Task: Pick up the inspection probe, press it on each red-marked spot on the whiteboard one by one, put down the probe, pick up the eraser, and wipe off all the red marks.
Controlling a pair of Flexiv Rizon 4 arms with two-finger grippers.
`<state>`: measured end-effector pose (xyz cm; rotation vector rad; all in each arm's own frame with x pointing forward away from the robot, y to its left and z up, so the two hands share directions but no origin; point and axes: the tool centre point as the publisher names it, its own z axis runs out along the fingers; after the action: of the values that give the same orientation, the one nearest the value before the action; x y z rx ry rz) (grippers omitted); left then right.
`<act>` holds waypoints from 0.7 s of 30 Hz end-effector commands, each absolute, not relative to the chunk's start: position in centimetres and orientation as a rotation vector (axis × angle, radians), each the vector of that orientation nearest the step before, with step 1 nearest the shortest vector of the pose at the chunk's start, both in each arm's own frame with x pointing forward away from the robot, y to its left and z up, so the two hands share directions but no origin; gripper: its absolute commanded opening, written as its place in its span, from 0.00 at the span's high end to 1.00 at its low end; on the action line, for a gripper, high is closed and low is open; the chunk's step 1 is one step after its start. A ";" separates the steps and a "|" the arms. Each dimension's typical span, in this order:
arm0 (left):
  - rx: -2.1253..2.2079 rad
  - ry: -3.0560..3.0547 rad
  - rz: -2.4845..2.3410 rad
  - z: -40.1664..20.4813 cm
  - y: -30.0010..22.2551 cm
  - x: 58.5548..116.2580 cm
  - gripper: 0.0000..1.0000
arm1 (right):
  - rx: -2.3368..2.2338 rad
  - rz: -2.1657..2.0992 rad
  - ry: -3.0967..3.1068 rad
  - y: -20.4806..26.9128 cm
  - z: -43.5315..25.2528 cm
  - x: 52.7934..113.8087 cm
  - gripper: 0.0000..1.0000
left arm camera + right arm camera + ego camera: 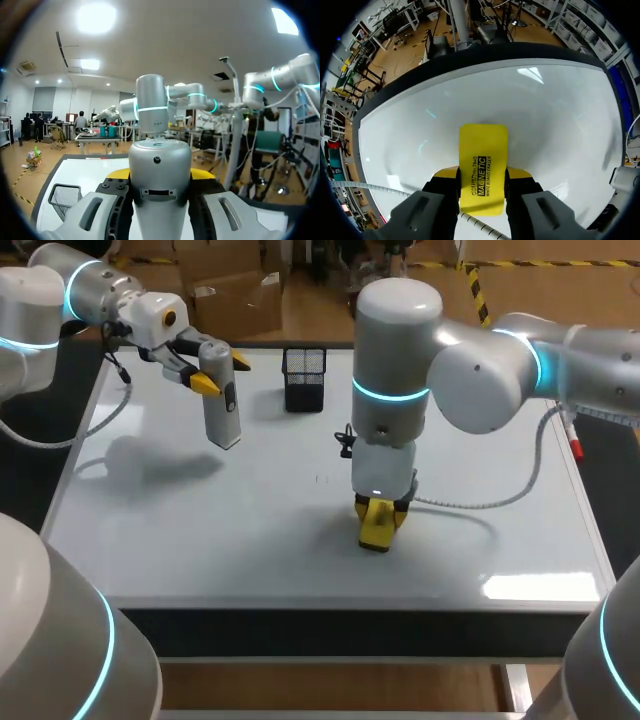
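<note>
Closest to me in the head view is the whiteboard (pixel 200 540), which fills most of the frame. My right arm comes in from the right across the upper half and bends straight down just right of centre. The right gripper (pixel 381 518) is pinching the yellow eraser (pixel 376 532) from both sides, low over the board (I cannot tell whether it actually touches). In the right wrist view the eraser (pixel 483 167) sits upright between the two yellow tips of the right gripper (pixel 482 174) and sticks out ahead of them toward the white surface.

Further back, in the upper left of the head view, my left arm holds the left gripper (pixel 222 372) off the table. Its fingers are clamped on the top of the grey probe (pixel 223 405), which hangs down clear of the board, with its shadow lying to the left. In the left wrist view the probe (pixel 159 185) fills the space between the tips of the left gripper (pixel 160 174).

Farthest back, at top centre of the head view, a black mesh basket (pixel 304 378) stands upright on the board, just right of the probe. It also shows beside the gripper in the left wrist view (pixel 65 199).
</note>
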<state>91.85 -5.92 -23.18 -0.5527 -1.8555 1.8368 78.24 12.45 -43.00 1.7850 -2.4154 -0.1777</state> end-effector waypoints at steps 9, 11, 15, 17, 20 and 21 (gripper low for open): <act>-0.554 -1.857 1.832 -23.0 -5.9 91.9 1.00 | 1.821 -0.126 -2.437 11.2 -40.4 77.6 1.00; -0.554 -1.857 1.832 -23.0 -5.9 91.9 1.00 | 1.833 -0.103 -2.420 11.1 -39.6 77.7 1.00; -0.554 -1.857 1.832 -23.0 -5.9 91.9 1.00 | 1.877 -0.068 -2.348 10.8 -38.2 78.2 1.00; -0.554 -1.857 1.832 -23.0 -5.9 91.9 1.00 | 1.902 -0.066 -2.320 10.6 -37.7 78.6 1.00; -0.554 -1.857 1.832 -23.0 -5.9 91.9 1.00 | 1.928 -0.072 -2.306 10.4 -37.0 79.0 1.00; -0.554 -1.857 1.832 -23.0 -5.9 91.9 1.00 | 1.927 -0.067 -2.304 10.4 -36.8 79.1 1.00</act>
<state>91.85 -5.92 -23.18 -0.5527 -1.8555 1.8367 78.77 10.71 -37.69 1.9294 -2.3129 -0.0683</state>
